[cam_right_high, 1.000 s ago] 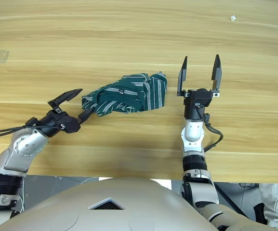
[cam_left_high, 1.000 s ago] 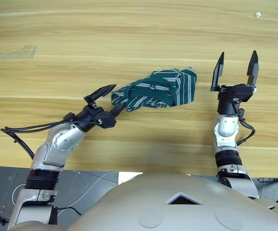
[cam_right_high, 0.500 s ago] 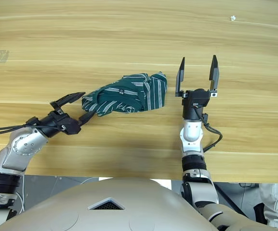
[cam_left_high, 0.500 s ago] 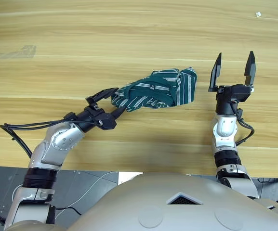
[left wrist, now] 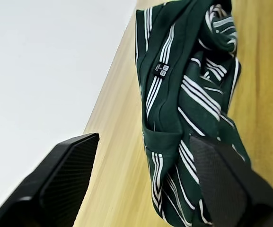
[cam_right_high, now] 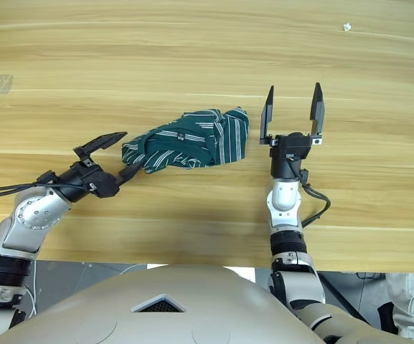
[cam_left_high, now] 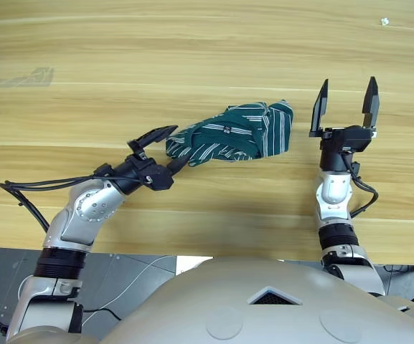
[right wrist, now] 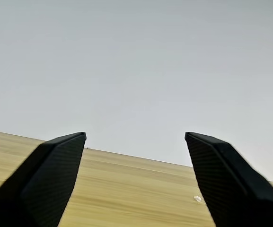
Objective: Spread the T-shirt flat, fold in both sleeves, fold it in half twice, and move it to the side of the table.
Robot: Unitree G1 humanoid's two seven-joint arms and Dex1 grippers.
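A dark green T-shirt with white stripes lies crumpled in a heap on the wooden table, near its middle. My left gripper is open at the shirt's left end, one finger above the cloth edge and one below it. In the left wrist view the T-shirt bunches up between and beyond the two fingers of the left gripper. My right gripper stands open just right of the shirt, fingers pointing away from me and holding nothing. It appears as the right gripper in its own wrist view.
A small white scrap lies at the far right of the table and a grey mark at the far left. The table's front edge runs just behind both wrists, with floor and cables below.
The left gripper's fingers narrowed slightly at the shirt's edge, then widened again. The right gripper drifted a little left toward the shirt. The shirt has not moved.
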